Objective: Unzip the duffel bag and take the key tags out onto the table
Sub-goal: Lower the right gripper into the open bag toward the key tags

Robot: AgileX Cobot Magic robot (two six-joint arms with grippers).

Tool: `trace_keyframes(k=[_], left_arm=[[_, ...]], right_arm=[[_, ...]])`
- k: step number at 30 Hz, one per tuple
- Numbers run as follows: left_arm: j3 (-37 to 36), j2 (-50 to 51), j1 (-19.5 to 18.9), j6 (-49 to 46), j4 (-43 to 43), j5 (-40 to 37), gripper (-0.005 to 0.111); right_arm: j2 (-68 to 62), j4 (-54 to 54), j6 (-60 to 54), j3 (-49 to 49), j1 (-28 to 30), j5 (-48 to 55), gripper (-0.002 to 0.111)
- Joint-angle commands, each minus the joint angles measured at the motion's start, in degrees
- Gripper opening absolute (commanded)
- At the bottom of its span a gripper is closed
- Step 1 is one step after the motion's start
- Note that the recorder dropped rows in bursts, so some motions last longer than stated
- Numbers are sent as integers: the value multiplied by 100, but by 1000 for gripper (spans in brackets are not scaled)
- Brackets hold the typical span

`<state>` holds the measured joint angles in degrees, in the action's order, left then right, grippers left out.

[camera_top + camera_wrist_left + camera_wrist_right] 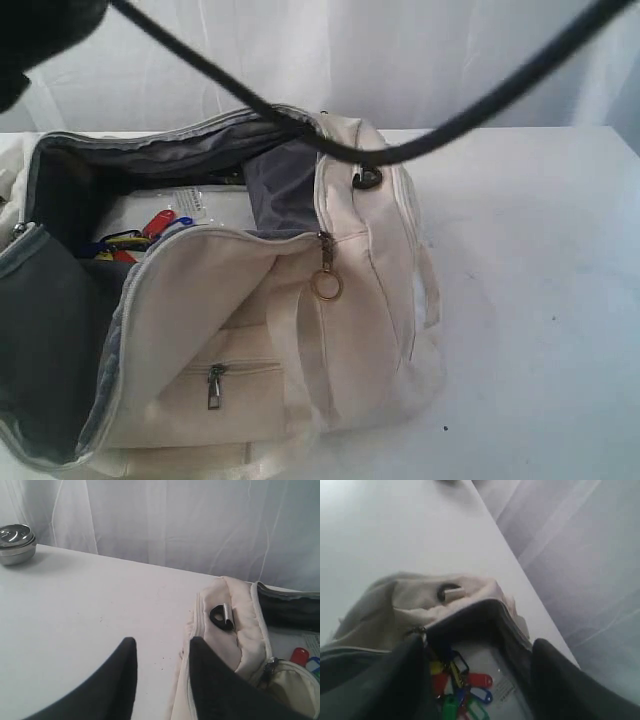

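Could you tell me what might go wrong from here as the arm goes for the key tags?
1. The right gripper hangs open over the key tags, which lie beside the paper label and dark lining; it may pinch those instead.
2. The left gripper is open beside the duffel bag, not holding it, so the soft bag may lift or slide with the tags.

Wide-open mouth of the duffel bag (350,300) above the key tags (150,228), black cable (400,155) close to the camera.
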<state>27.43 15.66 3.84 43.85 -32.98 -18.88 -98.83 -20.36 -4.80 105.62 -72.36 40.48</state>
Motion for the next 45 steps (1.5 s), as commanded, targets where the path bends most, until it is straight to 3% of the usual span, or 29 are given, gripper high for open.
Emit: trace_keyframes(k=[1, 6, 12, 21, 35, 45], left_arm=[[-12, -32, 32, -29, 1, 22, 40], [-12, -32, 32, -68, 1, 1, 40], [-12, -32, 32, -206, 1, -17, 40], [-12, -32, 32, -207, 122, -19, 40], [-12, -32, 32, -228, 122, -19, 40], [-12, -32, 32, -257, 122, -19, 40]], right_arm=[[-613, -134, 115, 10, 218, -142, 44], [-1287, -555, 125, 10, 407, 97, 20], [-1332, -661, 56, 10, 506, 2101, 0], [-724, 1052, -477, -151, 506, 2949, 0], [-185, 1268, -478, -1241, 506, 2949, 0], [490, 547, -248, -1241, 506, -272, 1]])
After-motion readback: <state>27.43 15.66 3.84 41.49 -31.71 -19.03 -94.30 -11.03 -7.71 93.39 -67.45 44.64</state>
